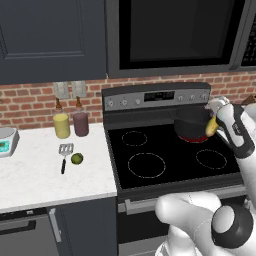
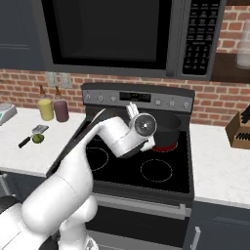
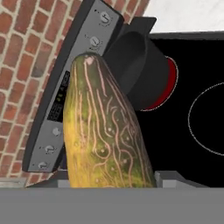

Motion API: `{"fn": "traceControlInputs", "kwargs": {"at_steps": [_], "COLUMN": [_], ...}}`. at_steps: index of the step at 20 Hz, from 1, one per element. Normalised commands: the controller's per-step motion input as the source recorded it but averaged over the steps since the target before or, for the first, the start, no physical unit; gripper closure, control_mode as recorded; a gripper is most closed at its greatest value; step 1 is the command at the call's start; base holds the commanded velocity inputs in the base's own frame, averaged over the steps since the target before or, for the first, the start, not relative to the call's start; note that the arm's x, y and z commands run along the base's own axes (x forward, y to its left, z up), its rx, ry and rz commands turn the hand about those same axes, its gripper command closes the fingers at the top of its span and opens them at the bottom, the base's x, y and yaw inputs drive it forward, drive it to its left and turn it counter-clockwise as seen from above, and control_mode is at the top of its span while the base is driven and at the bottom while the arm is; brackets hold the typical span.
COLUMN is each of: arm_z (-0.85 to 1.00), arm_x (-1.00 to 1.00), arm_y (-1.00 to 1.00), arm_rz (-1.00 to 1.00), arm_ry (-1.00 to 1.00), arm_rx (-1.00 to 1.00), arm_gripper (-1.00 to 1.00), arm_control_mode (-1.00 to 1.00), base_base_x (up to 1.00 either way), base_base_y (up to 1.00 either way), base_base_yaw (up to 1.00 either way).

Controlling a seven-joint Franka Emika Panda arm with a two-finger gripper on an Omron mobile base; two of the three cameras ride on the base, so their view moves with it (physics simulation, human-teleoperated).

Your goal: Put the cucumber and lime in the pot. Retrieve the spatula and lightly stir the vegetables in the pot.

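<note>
Against a red brick back wall [image 1: 30, 102], a black glass-top stove [image 1: 165, 162] with a grey control panel [image 1: 157, 97] stands between two runs of white marbled bench [image 1: 35, 170], with dark cabinet doors [image 1: 50, 40] and a built-in microwave [image 2: 122, 34] above it. The pot [image 1: 190, 122] sits on the right rear burner, which glows red beneath its base. The gripper [image 1: 214, 120] is positioned at the right side of the pot, just beside its rim, and is closed on the cucumber [image 3: 105, 131]; in the hand view the cucumber stands lengthwise between the fingers, its far end pointing toward the stove panel and the pot behind it. On the left bench, the spatula [image 1: 64, 156] lies with its slotted head toward the wall and its black handle toward the front edge; the lime [image 1: 76, 159] rests just beside it on its right. Two bottles, one yellow [image 1: 61, 124] and one dark purple [image 1: 80, 122], stand at the wall, and a kitchen scale [image 1: 6, 141] sits at the far left. A knife block [image 2: 240, 129] stands on the right bench.
</note>
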Motion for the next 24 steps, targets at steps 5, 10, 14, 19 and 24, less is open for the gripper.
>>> {"fn": "traceControlInputs", "kwargs": {"at_steps": [5,10,14,19,24], "arm_z": [0.0,0.0,-0.02,-0.23,-0.44], "arm_x": [0.68,0.95,0.88,0.7,0.55], "arm_y": [-0.7,-0.38,-0.24,-0.11,-0.07], "arm_rz": [0.0,0.02,0.03,0.02,0.0], "arm_ry": [-0.08,-0.01,0.0,0.0,-0.02], "arm_rx": [0.16,0.18,0.11,0.01,-0.01], "arm_gripper": [1.0,1.0,1.0,1.0,1.0], "arm_control_mode": [-1.0,-1.0,-1.0,-1.0,-1.0], "base_base_x": [0.0,0.0,0.0,0.0,0.0], "base_base_y": [0.0,0.0,0.0,0.0,0.0], "base_base_yaw": [0.0,0.0,0.0,0.0,0.0]}}
